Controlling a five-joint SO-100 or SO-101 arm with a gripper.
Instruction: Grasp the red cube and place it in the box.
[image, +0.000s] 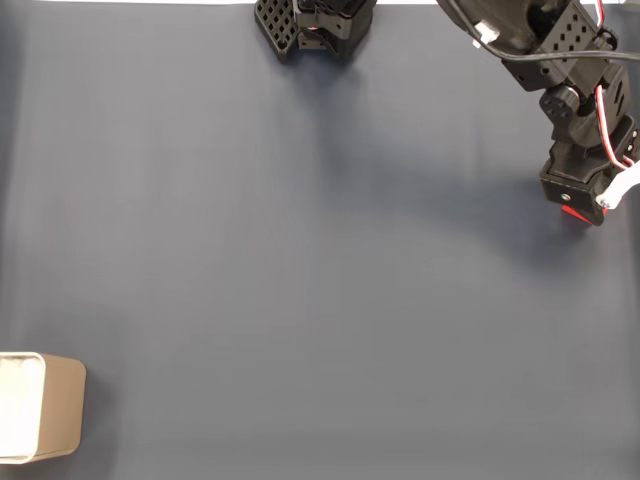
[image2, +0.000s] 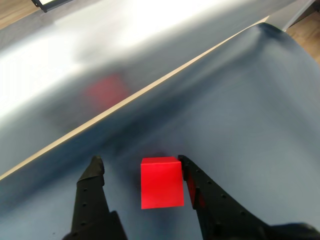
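The red cube sits on the dark blue-grey mat between my gripper's two black fingers. The right finger is against the cube's side, while the left finger stands a gap away, so the gripper is open around it. In the fixed view the gripper is low over the mat at the far right, and only a red sliver of the cube peeks out under it. The beige box with its white inside stands at the bottom left corner, far from the gripper.
The black arm comes in at the top right of the fixed view. In the wrist view the mat's tan edge runs diagonally just beyond the cube, with a glossy surface behind it showing a blurred red reflection.
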